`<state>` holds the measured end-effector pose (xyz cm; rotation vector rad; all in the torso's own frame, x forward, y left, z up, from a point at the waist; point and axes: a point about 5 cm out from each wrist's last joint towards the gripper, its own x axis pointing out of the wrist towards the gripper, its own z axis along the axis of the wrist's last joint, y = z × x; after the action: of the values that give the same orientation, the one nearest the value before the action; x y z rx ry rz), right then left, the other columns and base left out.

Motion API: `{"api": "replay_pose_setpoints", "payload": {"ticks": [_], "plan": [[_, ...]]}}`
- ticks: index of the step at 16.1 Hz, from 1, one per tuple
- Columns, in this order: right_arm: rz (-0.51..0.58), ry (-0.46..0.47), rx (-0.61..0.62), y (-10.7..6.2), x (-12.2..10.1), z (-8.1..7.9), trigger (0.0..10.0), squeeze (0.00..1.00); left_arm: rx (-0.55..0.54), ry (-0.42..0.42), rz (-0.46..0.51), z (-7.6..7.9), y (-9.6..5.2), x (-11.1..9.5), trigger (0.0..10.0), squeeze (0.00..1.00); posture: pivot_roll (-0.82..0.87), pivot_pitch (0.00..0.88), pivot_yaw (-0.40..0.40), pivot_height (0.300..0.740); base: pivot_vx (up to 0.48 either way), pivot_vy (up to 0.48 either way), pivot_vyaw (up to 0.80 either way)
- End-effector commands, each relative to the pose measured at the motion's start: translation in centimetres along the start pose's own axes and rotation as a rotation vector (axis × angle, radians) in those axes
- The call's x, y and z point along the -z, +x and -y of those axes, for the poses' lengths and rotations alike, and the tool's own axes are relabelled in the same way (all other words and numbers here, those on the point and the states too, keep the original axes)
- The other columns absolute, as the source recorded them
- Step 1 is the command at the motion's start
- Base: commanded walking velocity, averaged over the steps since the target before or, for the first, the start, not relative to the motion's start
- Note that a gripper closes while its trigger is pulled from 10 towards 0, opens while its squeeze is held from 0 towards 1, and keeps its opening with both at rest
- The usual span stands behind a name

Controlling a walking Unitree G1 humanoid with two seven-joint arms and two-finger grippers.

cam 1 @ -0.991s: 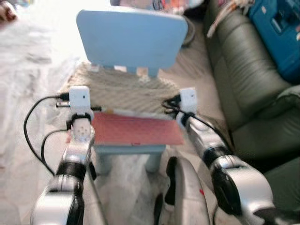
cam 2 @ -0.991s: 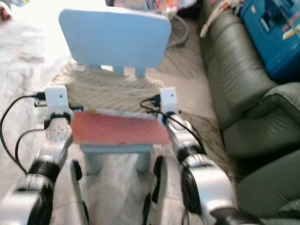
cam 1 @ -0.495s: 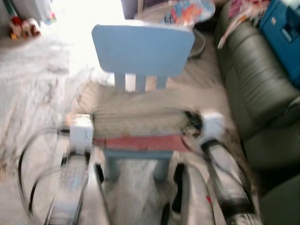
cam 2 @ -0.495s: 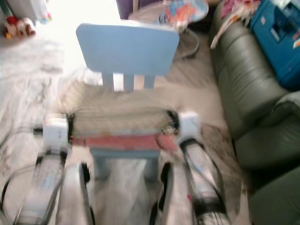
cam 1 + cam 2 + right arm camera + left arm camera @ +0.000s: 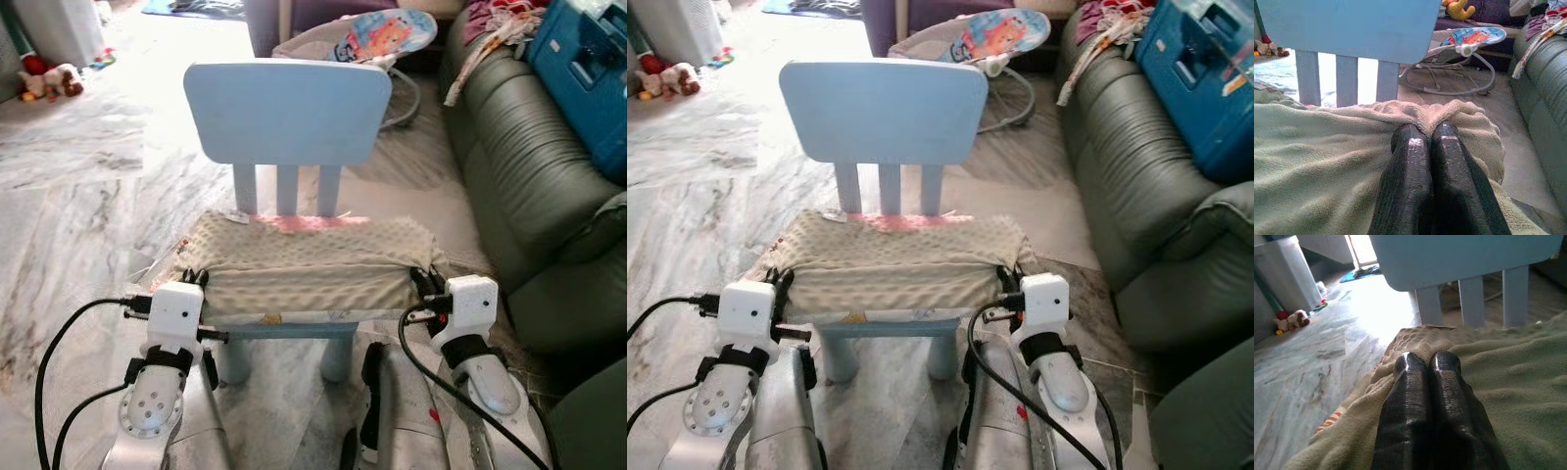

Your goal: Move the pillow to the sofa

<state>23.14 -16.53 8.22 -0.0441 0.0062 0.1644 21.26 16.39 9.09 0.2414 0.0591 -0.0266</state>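
Note:
The pillow, beige and nubbly, is held by both my grippers over the pink seat of a small light-blue chair. My left gripper is at the pillow's left front corner, my right gripper at its right front corner. In the left wrist view the left gripper has its fingers pressed together, with pillow fabric bunched round the tips. The right gripper is likewise shut, a fold of fabric gathered at its tips. The dark green leather sofa runs along the right.
A blue case and some clothes lie on the sofa's far end. A baby bouncer stands behind the chair. Soft toys lie at the far left on the marble floor. My own legs show below the chair.
The camera has tilted up and the blur has cleared. The pillow has come towards me, over the front of the chair's pink seat, and both grippers have moved with it at its corners.

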Motion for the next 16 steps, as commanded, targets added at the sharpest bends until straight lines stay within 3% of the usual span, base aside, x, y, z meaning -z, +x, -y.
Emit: {"api": "replay_pose_setpoints", "payload": {"ticks": [1, 4, 16], "plan": [[0.036, -0.002, 0.037, 0.28, -1.16, 0.69, 10.0, 0.0, -0.051, 0.002, 0.002, -0.81, 0.1, -0.46, 10.0, 0.0, 0.02, 0.0, -0.08, 0.509, 0.0, 0.0, 0.0], [0.035, 0.029, 0.039, 0.49, -1.54, 0.51, 10.0, 0.0, -0.052, -0.011, 0.004, -0.64, 0.03, -0.78, 10.0, 0.0, 0.02, 0.0, -0.075, 0.529, 0.0, 0.0, 0.0], [0.02, 0.055, 0.039, 0.96, -1.96, 0.44, 10.0, 0.0, -0.053, 0.004, -0.008, -0.54, 0.41, -1.02, 10.0, 0.0, 0.02, 0.0, -0.064, 0.679, 0.0, 0.0, 0.0]]}}
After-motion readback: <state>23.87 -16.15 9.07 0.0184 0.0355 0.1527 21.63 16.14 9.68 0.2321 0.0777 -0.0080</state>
